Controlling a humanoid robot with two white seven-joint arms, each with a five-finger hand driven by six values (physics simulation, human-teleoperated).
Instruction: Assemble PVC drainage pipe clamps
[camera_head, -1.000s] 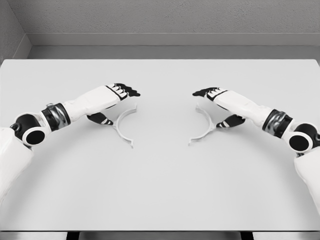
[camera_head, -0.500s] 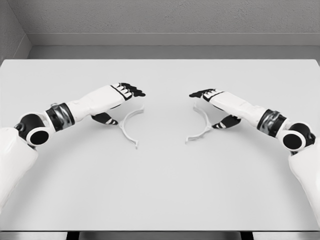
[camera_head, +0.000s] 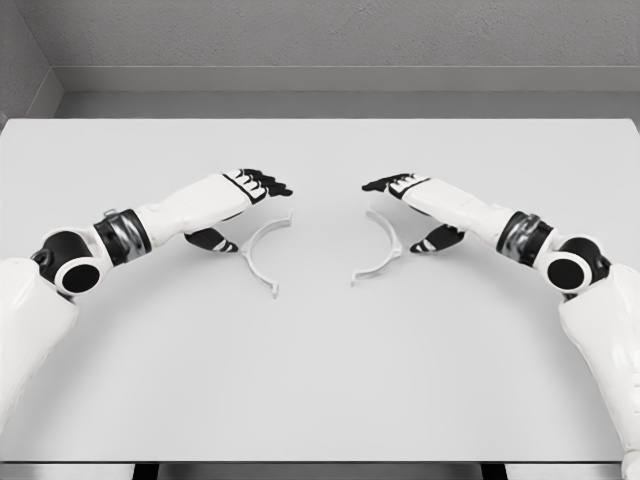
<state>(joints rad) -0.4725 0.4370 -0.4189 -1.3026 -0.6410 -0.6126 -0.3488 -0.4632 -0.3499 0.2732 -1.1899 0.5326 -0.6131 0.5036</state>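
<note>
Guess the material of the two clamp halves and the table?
Left clamp half and right clamp half: likely moulded plastic, matte white; each is a thin, uniform half-ring with small flat end tabs and no metallic glint. Table: smooth, matte pale grey, perhaps laminate or painted board; no grain or reflection shows. It is a simulator render, so both are guesses.

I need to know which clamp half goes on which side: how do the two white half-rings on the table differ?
The left clamp half bulges left and opens rightward, beside the left hand. The right clamp half bulges right and opens leftward, beside the right hand. They mirror each other with a gap between. Both are thin white arcs with small end tabs.
</note>
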